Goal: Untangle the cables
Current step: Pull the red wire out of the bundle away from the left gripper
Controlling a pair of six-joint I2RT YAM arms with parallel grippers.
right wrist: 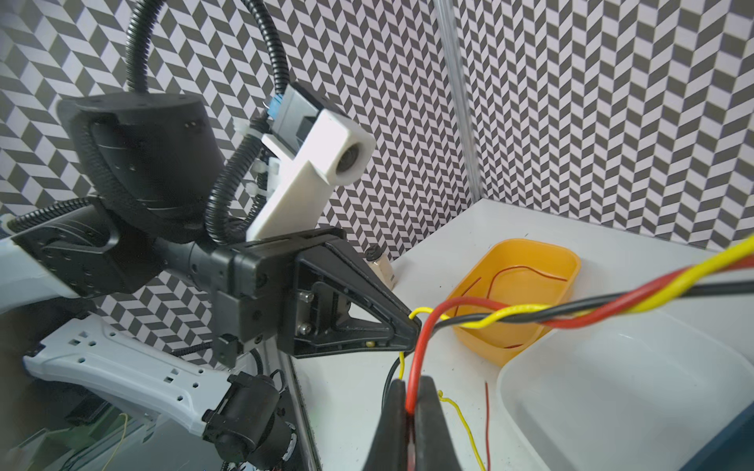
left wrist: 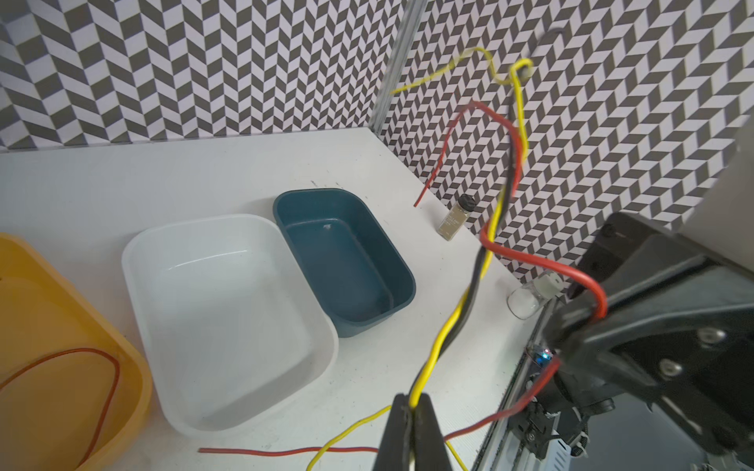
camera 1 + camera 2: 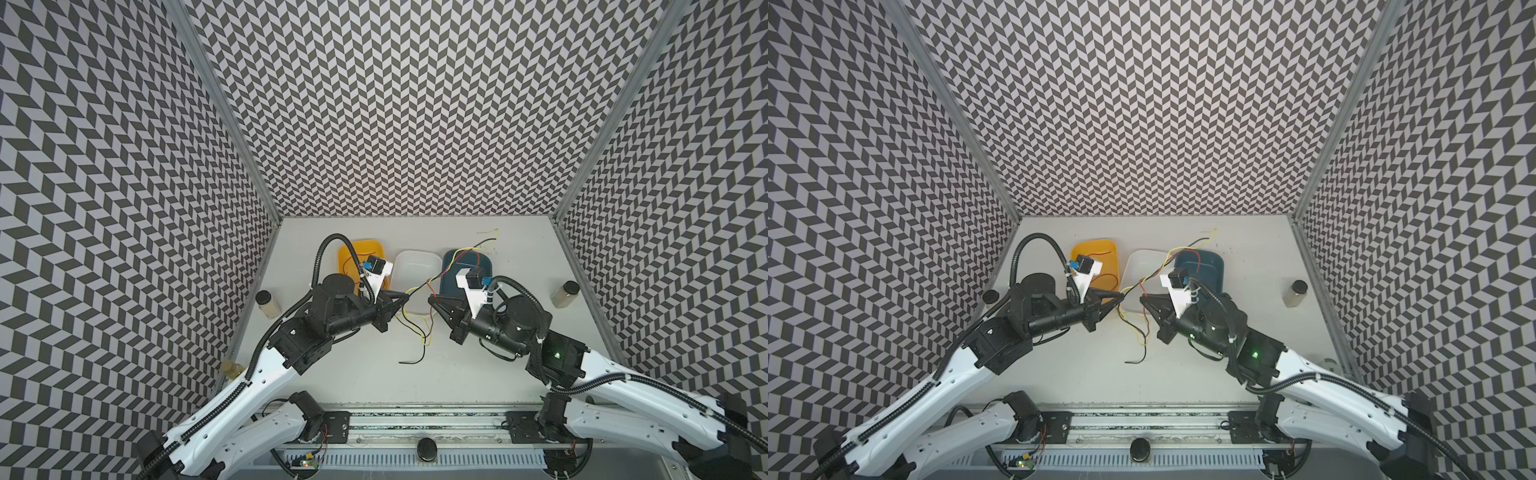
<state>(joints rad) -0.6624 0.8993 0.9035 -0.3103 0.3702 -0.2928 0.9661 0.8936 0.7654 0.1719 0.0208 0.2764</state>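
The cables are red, black and yellow wires twisted into one strand point(image 1: 612, 304) that hangs in the air between my two grippers. My left gripper point(image 2: 413, 401) is shut on the yellow cable point(image 2: 438, 350). Beside it the black cable point(image 2: 475, 281) runs up the same strand. My right gripper point(image 1: 411, 383) is shut on the red cable point(image 1: 420, 346). In both top views the left gripper point(image 3: 406, 296) point(image 3: 1122, 294) and right gripper point(image 3: 430, 297) point(image 3: 1142, 297) face each other tip to tip. Loose cable ends point(image 3: 415, 360) trail onto the table below them.
An orange tub point(image 3: 347, 253) holding a thin red wire point(image 2: 110, 367), a white tub point(image 3: 417, 266) and a blue tub point(image 3: 446, 286) stand in a row behind the grippers. Small jars point(image 3: 268, 305) point(image 3: 565, 294) stand near the side walls. The loose end of the held red cable hangs low over the table.
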